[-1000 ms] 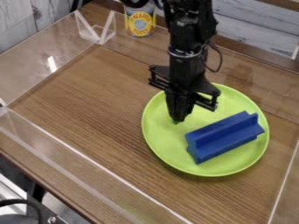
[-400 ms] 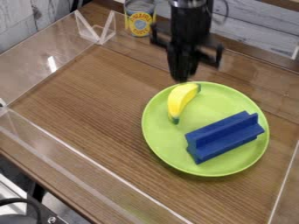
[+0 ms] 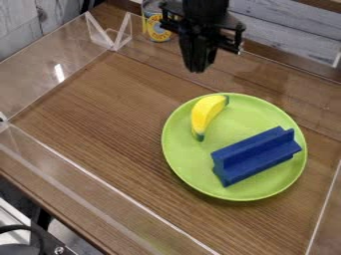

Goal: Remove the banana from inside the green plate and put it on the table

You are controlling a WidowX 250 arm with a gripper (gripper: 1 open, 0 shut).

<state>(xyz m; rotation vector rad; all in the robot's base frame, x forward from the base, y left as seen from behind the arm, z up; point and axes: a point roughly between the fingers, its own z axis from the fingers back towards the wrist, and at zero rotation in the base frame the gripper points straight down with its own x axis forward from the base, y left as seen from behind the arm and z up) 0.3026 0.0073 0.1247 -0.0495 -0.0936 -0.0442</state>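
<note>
The yellow banana lies on the upper left part of the lime-green plate, its greenish tip towards the front. A blue block rests on the plate's right half. My gripper hangs pointing straight down over the brown table, behind the plate's far rim and well above it. Its dark fingers look pressed together with no gap showing and nothing between them. The banana is not touched.
Clear acrylic walls ring the tabletop. A yellow-labelled jar and a clear acrylic stand stand at the back left, close behind the gripper. Wood surface stretches left of the plate.
The gripper has lifted off the plate and moved back and left. The banana, hidden under it a second ago, now lies uncovered on the plate.
</note>
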